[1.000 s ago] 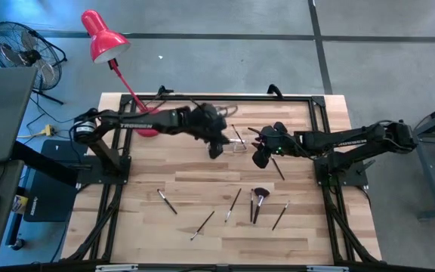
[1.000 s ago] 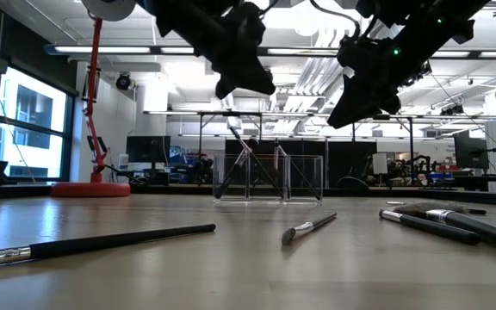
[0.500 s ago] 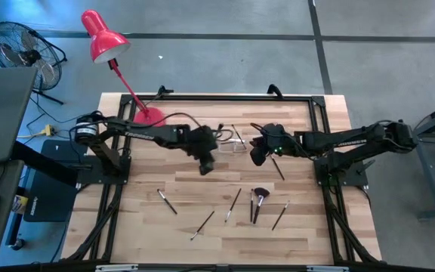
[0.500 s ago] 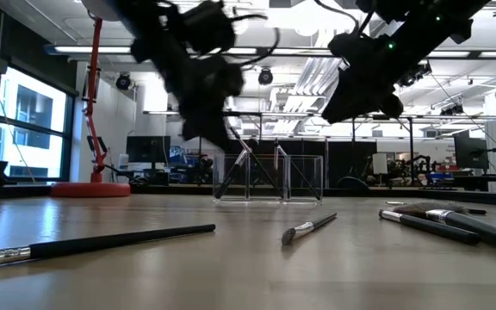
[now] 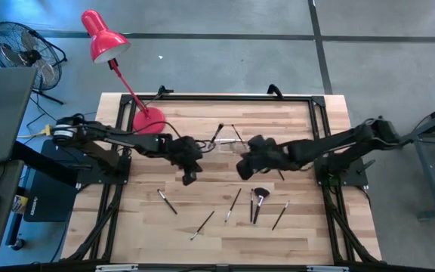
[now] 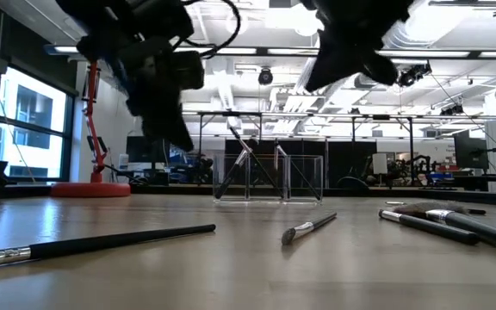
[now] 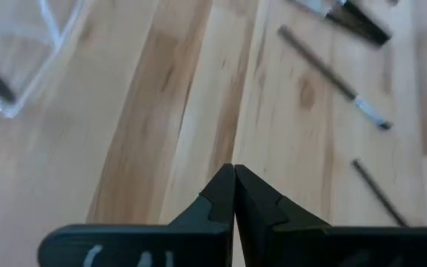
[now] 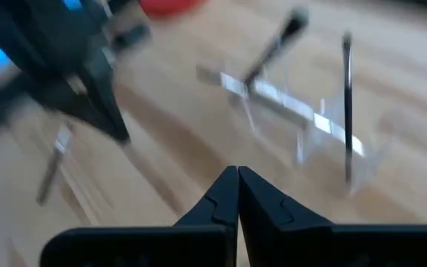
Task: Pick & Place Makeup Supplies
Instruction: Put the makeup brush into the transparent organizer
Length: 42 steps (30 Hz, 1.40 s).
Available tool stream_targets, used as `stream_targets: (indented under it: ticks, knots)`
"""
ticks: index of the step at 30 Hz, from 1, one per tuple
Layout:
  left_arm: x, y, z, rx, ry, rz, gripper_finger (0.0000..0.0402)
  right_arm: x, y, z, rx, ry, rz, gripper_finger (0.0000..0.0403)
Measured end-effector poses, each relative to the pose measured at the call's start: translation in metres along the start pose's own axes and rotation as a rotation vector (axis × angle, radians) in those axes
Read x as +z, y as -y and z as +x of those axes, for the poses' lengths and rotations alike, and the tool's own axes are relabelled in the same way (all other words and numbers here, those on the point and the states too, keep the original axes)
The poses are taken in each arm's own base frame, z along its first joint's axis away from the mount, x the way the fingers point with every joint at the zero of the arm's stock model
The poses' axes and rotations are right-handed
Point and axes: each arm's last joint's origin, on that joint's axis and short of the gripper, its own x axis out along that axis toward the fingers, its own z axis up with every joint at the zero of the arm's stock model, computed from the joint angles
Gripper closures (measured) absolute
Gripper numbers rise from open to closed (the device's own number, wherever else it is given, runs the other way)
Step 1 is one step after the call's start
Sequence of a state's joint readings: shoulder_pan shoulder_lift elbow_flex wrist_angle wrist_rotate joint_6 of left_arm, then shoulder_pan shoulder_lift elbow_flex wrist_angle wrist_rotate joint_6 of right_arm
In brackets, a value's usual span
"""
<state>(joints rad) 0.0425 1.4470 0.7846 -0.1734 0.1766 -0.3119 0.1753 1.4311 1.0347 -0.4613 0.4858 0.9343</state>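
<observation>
Several makeup supplies lie flat on the wooden table near its front: a fluffy black-headed brush [image 5: 259, 199], thin brushes [image 5: 166, 201] [image 5: 233, 205] [image 5: 280, 215] and a liner [image 5: 202, 224]. Three more stand leaning in the clear holder [image 5: 232, 142] [image 8: 302, 126]. My left gripper [image 5: 189, 179] [image 7: 233, 169] hangs shut and empty over bare wood, left of and nearer than the holder. My right gripper [image 5: 242, 168] [image 8: 237, 170] is also shut and empty, raised above the table just on the near side of the holder.
A red desk lamp [image 5: 148, 117] stands at the table's far left, its base on the wood. A black frame [image 5: 202, 97] rims the table. Bare wood lies between the two grippers and the loose brushes.
My left gripper has left the holder, going toward the near left of the table and sinking lower. My right gripper has gone from the holder's right side toward the left and near edge, rising and rolling. The brushes and holder have stayed put.
</observation>
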Motion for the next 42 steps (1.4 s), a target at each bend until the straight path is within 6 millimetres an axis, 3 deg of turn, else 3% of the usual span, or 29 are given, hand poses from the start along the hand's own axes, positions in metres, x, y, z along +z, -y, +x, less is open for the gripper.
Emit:
stream_targets:
  ticks: [8,14,21,27,33,42]
  knots:
    - [-0.007,0.000,-0.005,-0.043,-0.070,0.052,0.0401,-0.012,-0.044,0.000,-0.335,-0.419,0.177,0.0402]
    - [-0.012,0.004,-0.004,-0.041,-0.100,0.094,0.0401,-0.041,-0.062,-0.008,-0.505,-0.513,0.314,0.0394]
    - [-0.013,0.009,-0.004,-0.026,-0.098,0.140,0.0401,-0.090,-0.053,-0.008,-0.631,-0.569,0.477,0.0365]
    - [-0.012,0.008,-0.004,-0.038,-0.093,0.142,0.0401,-0.121,-0.046,0.013,-0.543,-0.640,0.579,0.0314]
    - [-0.012,0.009,-0.004,-0.055,-0.091,0.145,0.0401,-0.130,-0.039,0.029,-0.463,-0.654,0.636,0.0276]
    - [-0.013,0.009,-0.004,-0.073,-0.099,0.144,0.0401,-0.131,-0.030,0.033,-0.501,-0.615,0.630,0.0273]
